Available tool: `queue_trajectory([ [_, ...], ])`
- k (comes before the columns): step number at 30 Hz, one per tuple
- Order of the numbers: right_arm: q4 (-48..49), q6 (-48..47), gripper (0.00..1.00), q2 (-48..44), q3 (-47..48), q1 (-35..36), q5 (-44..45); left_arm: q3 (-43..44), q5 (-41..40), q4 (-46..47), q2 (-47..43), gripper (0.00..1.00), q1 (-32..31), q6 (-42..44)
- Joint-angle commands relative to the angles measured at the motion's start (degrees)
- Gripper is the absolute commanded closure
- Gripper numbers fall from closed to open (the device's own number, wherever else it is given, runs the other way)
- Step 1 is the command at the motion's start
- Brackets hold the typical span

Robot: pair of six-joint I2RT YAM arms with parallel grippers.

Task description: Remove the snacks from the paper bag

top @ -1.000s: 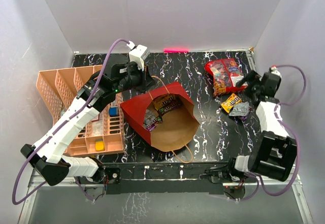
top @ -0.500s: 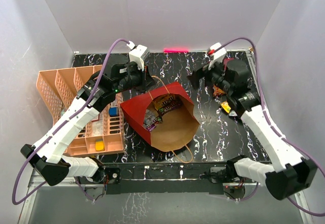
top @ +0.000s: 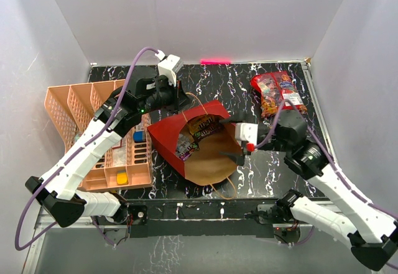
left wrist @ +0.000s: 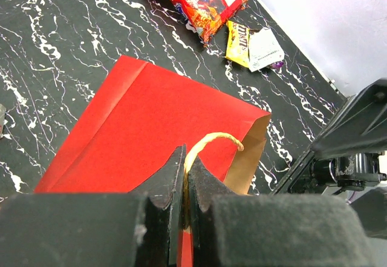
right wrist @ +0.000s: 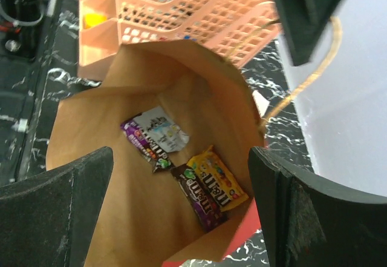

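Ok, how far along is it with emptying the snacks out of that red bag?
Done: two red snack bags, a yellow packet and a silver wrapper lie on the table. In hand: the left hand pinches the handle of the paper bag; the right hand is open at its mouth. Left: a purple packet, a brown packet and more inside.

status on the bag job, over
Left claw shut on paper bag handle. Right claw open at bag mouth. Packets inside; red bags already out. Mouth unobstructed.

snacks (right wrist: 205, 185) in paper bag (right wrist: 91, 115), straight ahead of right gripper (right wrist: 180, 158); tray (right wrist: 181, 13) beyond the bag; loose packets (top: 277, 92) behind gripper.
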Motion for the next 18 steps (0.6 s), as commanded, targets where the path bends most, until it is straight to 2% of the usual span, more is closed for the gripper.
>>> queue_trajectory([
  [1,0.02,-9.11,0.02,2.85,-1.54,6.15,2.44,0.67,0.56,0.73,-1.34,1.0,-0.21,-0.29],
  [5,0.42,-14.95,0.02,8.4,-1.98,16.17,15.43,0.79,0.26,0.53,-1.54,1.0,-0.21,-0.02],
  [8,1.75,-18.99,0.02,13.54,-2.68,20.46,21.93,0.66,0.27,0.44,-1.76,1.0,-0.19,-0.02],
  [18,17.56,-30.67,0.01,27.49,-9.55,20.59,30.97,0.09,1.76,0.75,-3.3,1.0,-0.21,-0.68],
])
